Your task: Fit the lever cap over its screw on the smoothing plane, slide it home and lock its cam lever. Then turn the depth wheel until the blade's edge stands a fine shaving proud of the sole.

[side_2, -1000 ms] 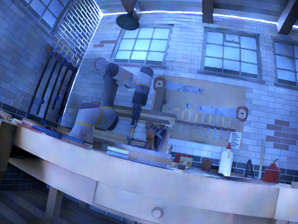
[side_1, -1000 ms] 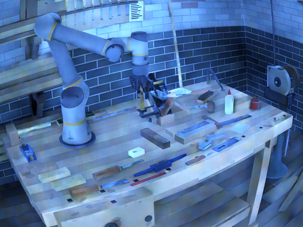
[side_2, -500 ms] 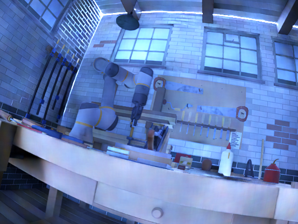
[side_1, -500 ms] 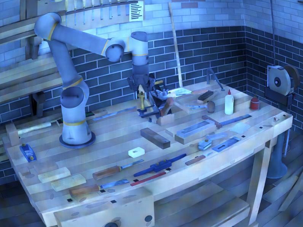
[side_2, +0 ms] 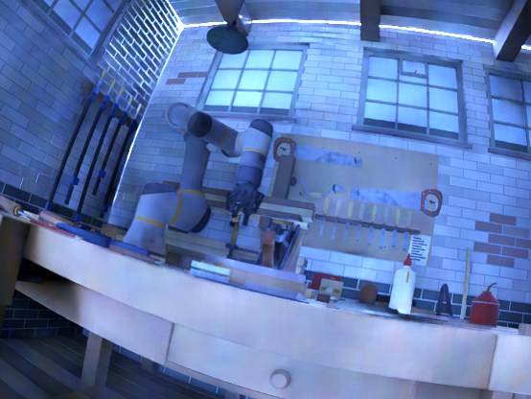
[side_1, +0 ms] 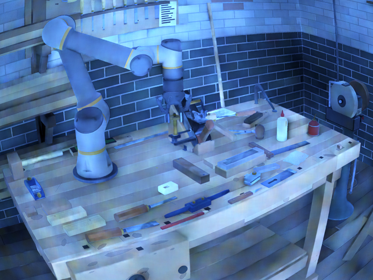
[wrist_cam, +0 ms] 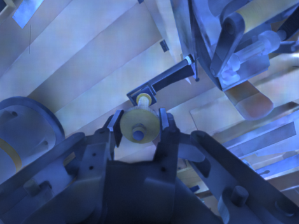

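Observation:
The brass depth wheel [wrist_cam: 139, 125] stands at the top of a brass spindle [side_1: 175, 125] that rises from a dark bracket beside the smoothing plane [side_1: 194, 123], which sits tilted up at the back of the bench. I grip this wheel between the fingers of my gripper [wrist_cam: 138, 124], which hangs straight down over it [side_1: 174, 114]. The plane's wooden handle [side_1: 205, 130] leans toward the front, and its cam lever and cap [wrist_cam: 237, 32] show up close in the wrist camera. The blade's edge is hidden.
A white glue bottle [side_1: 282, 127] and a red oil can [side_1: 313, 126] stand right of the plane, with a brush [side_1: 253, 119] between. A dark wood block [side_1: 191, 170], a sharpening stone in its holder [side_1: 241, 161], chisels [side_1: 141, 209] and a marking gauge [side_1: 196, 203] lie in front.

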You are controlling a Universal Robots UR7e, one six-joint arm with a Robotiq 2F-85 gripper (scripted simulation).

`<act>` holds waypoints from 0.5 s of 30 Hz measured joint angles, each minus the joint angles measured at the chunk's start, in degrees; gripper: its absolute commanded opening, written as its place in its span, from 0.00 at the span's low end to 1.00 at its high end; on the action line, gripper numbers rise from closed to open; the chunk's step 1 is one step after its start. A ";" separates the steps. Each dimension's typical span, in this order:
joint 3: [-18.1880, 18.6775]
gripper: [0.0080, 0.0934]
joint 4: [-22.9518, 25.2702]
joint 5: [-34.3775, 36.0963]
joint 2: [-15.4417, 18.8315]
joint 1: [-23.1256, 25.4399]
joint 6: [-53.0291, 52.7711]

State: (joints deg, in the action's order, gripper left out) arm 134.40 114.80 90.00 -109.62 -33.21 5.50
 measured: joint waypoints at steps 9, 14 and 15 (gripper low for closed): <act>-0.01 0.00 -0.02 0.00 -0.01 0.00 18.68; -0.02 0.00 -0.03 0.00 -0.01 0.00 28.96; -0.02 0.00 -0.03 0.00 -0.01 0.00 30.99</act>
State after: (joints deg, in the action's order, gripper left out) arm 134.38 114.77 90.01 -109.64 -33.21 36.48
